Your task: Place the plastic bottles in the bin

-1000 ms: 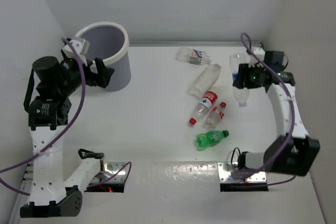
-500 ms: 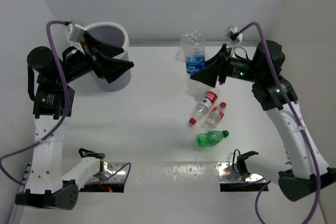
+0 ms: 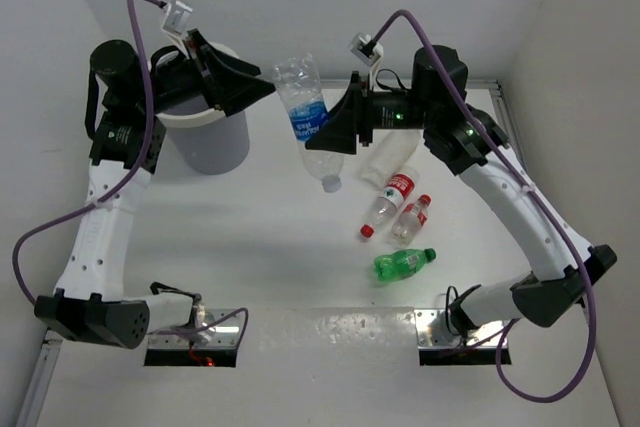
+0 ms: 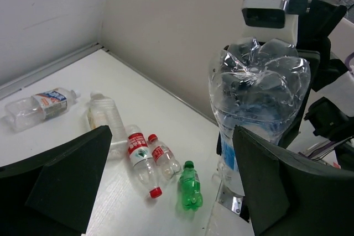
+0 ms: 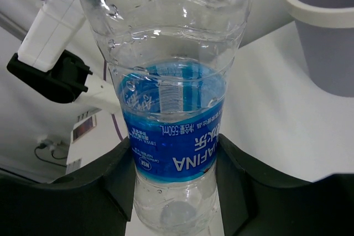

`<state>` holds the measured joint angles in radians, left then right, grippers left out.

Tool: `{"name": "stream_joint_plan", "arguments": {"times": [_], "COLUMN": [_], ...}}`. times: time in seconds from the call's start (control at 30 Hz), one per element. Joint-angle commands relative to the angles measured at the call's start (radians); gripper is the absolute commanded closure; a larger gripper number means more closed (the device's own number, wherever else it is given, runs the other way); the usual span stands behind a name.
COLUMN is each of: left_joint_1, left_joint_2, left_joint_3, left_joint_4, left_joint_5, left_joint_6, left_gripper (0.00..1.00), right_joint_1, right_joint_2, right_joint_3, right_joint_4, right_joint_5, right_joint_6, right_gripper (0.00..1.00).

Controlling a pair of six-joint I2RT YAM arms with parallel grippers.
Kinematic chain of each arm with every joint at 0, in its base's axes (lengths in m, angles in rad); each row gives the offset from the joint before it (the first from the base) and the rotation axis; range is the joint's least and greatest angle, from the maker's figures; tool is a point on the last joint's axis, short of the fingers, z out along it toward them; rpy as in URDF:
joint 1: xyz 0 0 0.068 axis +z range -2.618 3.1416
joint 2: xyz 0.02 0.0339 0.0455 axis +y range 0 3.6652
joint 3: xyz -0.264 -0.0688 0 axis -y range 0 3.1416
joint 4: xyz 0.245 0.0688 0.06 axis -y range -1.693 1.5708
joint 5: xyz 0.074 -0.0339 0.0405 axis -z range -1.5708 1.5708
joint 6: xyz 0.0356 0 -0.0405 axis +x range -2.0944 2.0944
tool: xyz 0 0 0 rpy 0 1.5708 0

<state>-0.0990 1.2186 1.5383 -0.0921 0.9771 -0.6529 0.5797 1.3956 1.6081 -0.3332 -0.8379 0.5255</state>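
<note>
Right claw (image 3: 322, 137) is clamped round the big bottle (image 3: 303, 107), held cap-down in mid-air just right of the bin (image 3: 215, 142), and its blue label reads "AFINA" and "550mL"! Left claw (image 3: 248, 97) is spread wide and empty in front of the bin's rim, pointing at that bottle's base. Down on the tabletop (image 3: 270, 247), right of centre, lie a plain bottle (image 3: 385, 159), two red-label bottles (image 3: 388, 197) and a green bottle (image 3: 403, 263), bunched together and well apart from the bin.

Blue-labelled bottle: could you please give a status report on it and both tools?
Right tool shut on blue-labelled bottle, cap down. Left tool open at its base, between it and the bin. Green bottle, four more on table.
</note>
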Motion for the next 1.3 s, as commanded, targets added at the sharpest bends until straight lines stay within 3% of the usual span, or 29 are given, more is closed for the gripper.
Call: {"name": "stream_joint_plan", "arguments": {"times": [0.0,0.23,0.5,0.73,0.9,0.93,1.03,1.07,1.1,1.2,1.27], "left_joint_1": [-0.041,-0.094,-0.105,-0.116,-0.116,-0.116,-0.116,-0.116,-0.104,-0.036,0.034], "left_joint_2": [0.005,0.030,0.009,0.056,0.079,0.088,0.088,0.088,0.088,0.088,0.126], "left_joint_3": [0.063,0.042,0.002,0.011,0.031,0.043,0.066,0.080,0.098,0.164,0.248], "left_joint_4": [0.080,0.158,0.265,0.276,0.293,0.276,0.250,0.223,0.223,0.186,0.034], "left_joint_5": [0.009,0.089,0.087,0.046,0.046,0.046,0.023,0.012,-0.004,-0.035,-0.096], "left_joint_6": [-0.025,-0.054,-0.142,-0.162,-0.183,-0.163,-0.142,-0.130,-0.120,-0.110,0.008], "left_gripper": [0.01,0.01,0.01,0.02,0.24,0.36,0.55,0.65,0.69,0.79,0.90], "right_joint_1": [0.008,0.022,0.025,0.097,0.109,0.109,0.108,0.111,0.105,0.060,0.014], "right_joint_2": [0.029,0.082,0.098,0.112,0.131,0.132,0.134,0.134,0.128,0.106,0.091], "right_joint_3": [0.062,0.079,0.082,0.137,0.141,0.141,0.154,0.159,0.171,0.185,0.191], "right_joint_4": [0.022,0.059,0.077,-0.015,-0.021,-0.024,-0.043,-0.047,-0.075,-0.118,-0.125], "right_joint_5": [0.011,0.013,0.000,0.026,0.039,0.045,0.086,0.117,0.134,0.235,0.253], "right_joint_6": [-0.007,0.039,0.050,-0.082,-0.097,-0.104,-0.122,-0.128,-0.133,-0.156,-0.139], "right_gripper": [1.00,1.00,1.00,1.00,1.00,0.98,0.80,0.67,0.40,0.06,0.00]}}
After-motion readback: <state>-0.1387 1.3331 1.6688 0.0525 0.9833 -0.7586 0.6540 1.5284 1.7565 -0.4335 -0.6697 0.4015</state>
